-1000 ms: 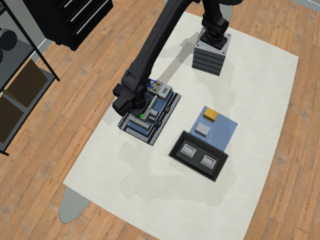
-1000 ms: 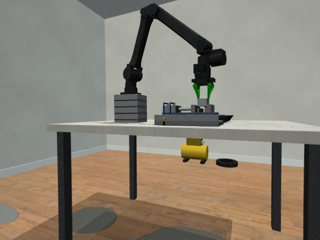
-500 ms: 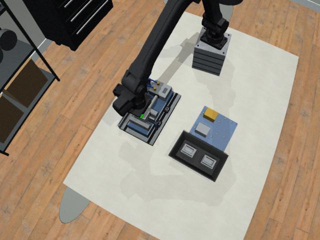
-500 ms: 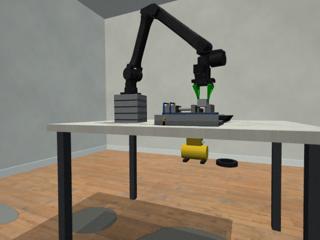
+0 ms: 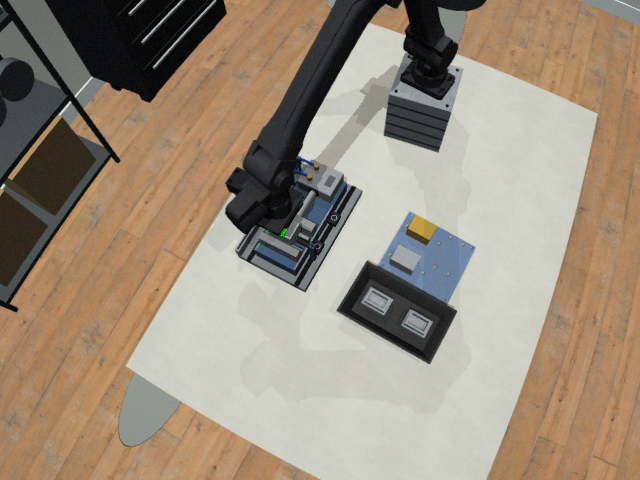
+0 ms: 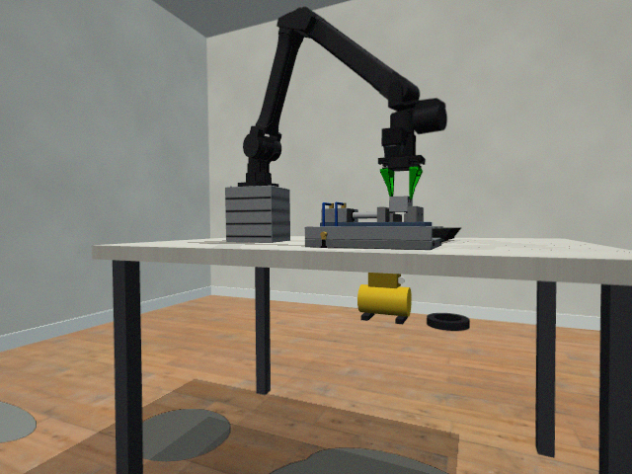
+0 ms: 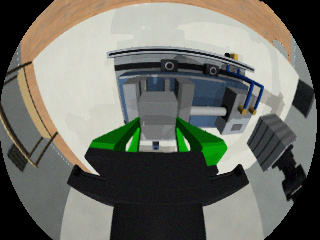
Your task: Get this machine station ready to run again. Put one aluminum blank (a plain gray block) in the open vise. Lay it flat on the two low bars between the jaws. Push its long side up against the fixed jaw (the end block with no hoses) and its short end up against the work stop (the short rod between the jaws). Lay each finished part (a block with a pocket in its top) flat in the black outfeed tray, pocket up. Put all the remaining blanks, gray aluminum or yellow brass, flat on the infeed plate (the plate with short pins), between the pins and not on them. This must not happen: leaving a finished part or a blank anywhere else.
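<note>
My gripper (image 6: 400, 190), with green fingers, is shut on a plain gray aluminum blank (image 6: 400, 202) and points straight down over the vise (image 6: 372, 232). The blank hangs over the gap between the jaws, its underside about level with the jaw tops. In the wrist view the blank (image 7: 158, 116) sits between my fingertips, above the blue vise bed. In the overhead view my wrist hides most of the gap; the hose-end block (image 5: 323, 180) and the fixed jaw (image 5: 281, 249) show. A brass blank (image 5: 422, 228) and a gray blank (image 5: 404, 258) lie on the infeed plate (image 5: 431, 255). Two pocketed parts (image 5: 375, 299) (image 5: 416, 322) lie pocket up in the black tray (image 5: 397, 310).
The arm's gray base pedestal (image 5: 421, 111) stands at the back of the table. A black drawer cabinet (image 5: 139, 36) and a shelf rack (image 5: 36, 155) stand off the table to the left.
</note>
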Tool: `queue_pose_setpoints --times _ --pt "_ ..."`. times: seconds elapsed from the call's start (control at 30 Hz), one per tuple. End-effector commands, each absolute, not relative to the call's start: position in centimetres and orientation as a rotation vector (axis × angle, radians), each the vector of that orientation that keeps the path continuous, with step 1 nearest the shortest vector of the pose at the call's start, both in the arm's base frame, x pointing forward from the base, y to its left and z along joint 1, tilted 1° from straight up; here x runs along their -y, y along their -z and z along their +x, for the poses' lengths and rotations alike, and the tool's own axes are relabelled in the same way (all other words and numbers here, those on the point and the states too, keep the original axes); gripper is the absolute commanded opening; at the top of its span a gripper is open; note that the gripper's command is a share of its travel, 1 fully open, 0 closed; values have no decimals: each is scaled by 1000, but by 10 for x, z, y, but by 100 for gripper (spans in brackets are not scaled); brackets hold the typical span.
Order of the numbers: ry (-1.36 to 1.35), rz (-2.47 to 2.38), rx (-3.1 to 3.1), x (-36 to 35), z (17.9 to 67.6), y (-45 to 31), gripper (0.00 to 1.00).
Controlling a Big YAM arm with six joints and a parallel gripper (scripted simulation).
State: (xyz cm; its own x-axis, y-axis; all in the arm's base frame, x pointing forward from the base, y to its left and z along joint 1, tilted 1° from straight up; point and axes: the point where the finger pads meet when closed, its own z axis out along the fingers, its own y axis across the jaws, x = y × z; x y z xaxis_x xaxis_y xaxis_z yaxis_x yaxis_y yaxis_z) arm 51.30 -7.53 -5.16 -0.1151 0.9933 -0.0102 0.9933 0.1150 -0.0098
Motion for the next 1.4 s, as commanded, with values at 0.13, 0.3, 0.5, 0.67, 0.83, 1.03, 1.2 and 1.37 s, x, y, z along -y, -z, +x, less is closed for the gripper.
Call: queue_pose_setpoints --times 0.13,0.3,0.5,0.67,0.83,1.03,1.2,1.37 --pt "4 2075 -2323 76 521 44 0" --pt "3 2074 -2322 76 521 43 0" --pt "2 2074 -2322 76 521 43 0" --pt "2 2074 -2322 76 521 43 0" --pt "7 2077 -2325 76 520 48 0" --pt "16 2083 -2332 76 517 54 0" --pt "25 2088 -2339 75 514 58 0" --pt "26 2089 -2339 75 514 57 0"
